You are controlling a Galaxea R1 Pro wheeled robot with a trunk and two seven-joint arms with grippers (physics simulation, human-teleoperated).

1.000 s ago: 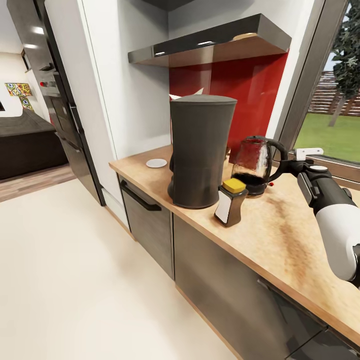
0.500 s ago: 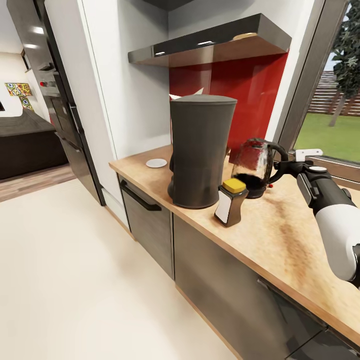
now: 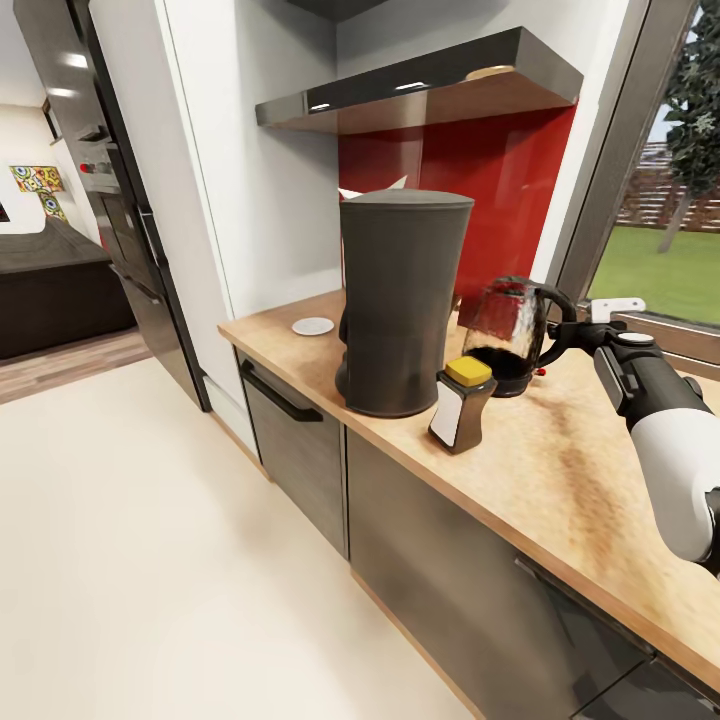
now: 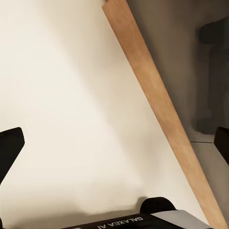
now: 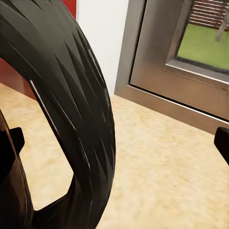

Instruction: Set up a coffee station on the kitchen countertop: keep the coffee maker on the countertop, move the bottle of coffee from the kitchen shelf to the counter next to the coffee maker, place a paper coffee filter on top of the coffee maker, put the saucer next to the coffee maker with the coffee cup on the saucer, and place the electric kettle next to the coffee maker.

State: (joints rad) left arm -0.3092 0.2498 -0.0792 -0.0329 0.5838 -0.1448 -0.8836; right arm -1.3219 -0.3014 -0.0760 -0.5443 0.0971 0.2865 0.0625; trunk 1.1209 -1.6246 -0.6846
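On the kitchen countertop (image 3: 560, 470) the coffee maker (image 3: 400, 300) stands near the left end, and the tip of the paper coffee filter (image 3: 385, 187) shows behind its top. The bottle of coffee (image 3: 460, 403) stands just beside it on the near right. The electric kettle (image 3: 510, 335) is behind the bottle, to the right of the machine, and it looks slightly tilted. The saucer (image 3: 313, 326) lies to the far left of the machine.

The right gripper (image 3: 575, 333) is at the kettle's black handle (image 5: 71, 109). In the right wrist view its fingertips (image 5: 222, 143) stand wide apart, one on each side of the handle, not pressing it. The left gripper (image 4: 114, 148) is also spread, over the pale floor (image 4: 71, 119) beside the counter edge.
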